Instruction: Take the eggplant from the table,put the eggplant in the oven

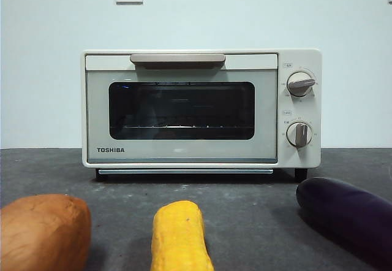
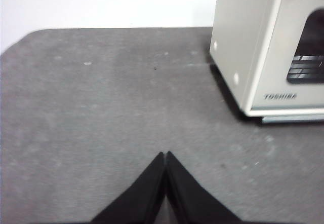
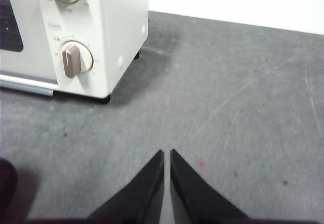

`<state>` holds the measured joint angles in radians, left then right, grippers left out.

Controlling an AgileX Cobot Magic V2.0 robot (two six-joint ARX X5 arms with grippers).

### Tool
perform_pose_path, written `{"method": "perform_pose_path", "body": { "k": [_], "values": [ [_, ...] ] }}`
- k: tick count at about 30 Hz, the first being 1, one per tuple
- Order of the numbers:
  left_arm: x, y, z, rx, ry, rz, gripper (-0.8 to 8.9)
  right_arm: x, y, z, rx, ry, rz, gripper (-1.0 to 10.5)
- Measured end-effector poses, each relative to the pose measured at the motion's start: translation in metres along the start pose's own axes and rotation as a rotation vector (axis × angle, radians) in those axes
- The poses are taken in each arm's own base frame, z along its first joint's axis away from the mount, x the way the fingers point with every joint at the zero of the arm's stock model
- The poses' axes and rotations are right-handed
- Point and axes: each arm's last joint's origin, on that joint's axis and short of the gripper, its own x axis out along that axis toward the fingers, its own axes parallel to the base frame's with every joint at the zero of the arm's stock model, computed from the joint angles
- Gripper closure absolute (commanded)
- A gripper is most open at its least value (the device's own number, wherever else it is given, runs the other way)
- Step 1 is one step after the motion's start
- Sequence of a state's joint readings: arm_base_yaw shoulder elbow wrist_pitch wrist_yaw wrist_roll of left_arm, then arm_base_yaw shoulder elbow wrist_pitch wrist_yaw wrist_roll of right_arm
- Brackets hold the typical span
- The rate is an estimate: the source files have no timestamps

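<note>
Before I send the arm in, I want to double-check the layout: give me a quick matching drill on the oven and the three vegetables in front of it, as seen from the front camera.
Column 1:
1. eggplant
2. corn cob
3. sweet potato
4. oven

Column 2:
A. front middle of the table, yellow
B. standing at the back, door shut
C. front right, dark purple
D. front left, orange-brown

Pairs: 1-C, 2-A, 3-D, 4-B
</note>
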<state>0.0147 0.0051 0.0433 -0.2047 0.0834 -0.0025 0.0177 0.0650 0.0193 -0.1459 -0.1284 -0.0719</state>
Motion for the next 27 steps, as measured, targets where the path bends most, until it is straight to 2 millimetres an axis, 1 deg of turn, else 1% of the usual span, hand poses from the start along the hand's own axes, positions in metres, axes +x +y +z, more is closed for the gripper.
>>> {"method": "perform_pose_path", "body": {
  "k": [2, 4, 9, 13, 17, 19, 21, 24, 27],
  "values": [
    [0.000, 0.000, 0.000, -0.078, -0.006, -0.016, 8.06, 0.000, 0.000, 0.003, 0.010, -0.036, 0.001, 9.4],
    [0.001, -0.001, 0.000, -0.192, -0.010, -0.025, 8.06, 0.000, 0.000, 0.008, 0.051, -0.083, 0.008, 9.4],
    [0.001, -0.001, 0.001, -0.391, -0.031, -0.040, 8.06, -0.001, 0.000, 0.016, 0.235, -0.166, 0.047, 9.4],
    [0.001, -0.002, 0.002, -0.445, -0.019, -0.090, 8.06, -0.002, 0.001, 0.018, 0.407, -0.182, 0.094, 9.4],
    [-0.006, -0.003, 0.014, -0.461, -0.004, -0.100, 8.06, -0.004, 0.001, 0.020, 0.523, -0.122, 0.108, 9.4],
    [-0.011, -0.004, 0.025, -0.467, 0.016, -0.097, 8.06, -0.008, 0.001, 0.028, 0.552, -0.112, 0.108, 9.4],
    [-0.014, -0.004, 0.036, -0.471, 0.047, -0.100, 8.06, -0.015, 0.001, 0.044, 0.562, -0.126, 0.112, 9.4],
    [-0.016, -0.006, 0.051, -0.465, 0.079, -0.129, 8.06, -0.027, 0.001, 0.070, 0.564, -0.143, 0.116, 9.4],
    [-0.015, -0.006, 0.069, -0.455, 0.098, -0.161, 8.06, -0.033, 0.000, 0.087, 0.561, -0.102, 0.107, 9.4]
  ]
}}
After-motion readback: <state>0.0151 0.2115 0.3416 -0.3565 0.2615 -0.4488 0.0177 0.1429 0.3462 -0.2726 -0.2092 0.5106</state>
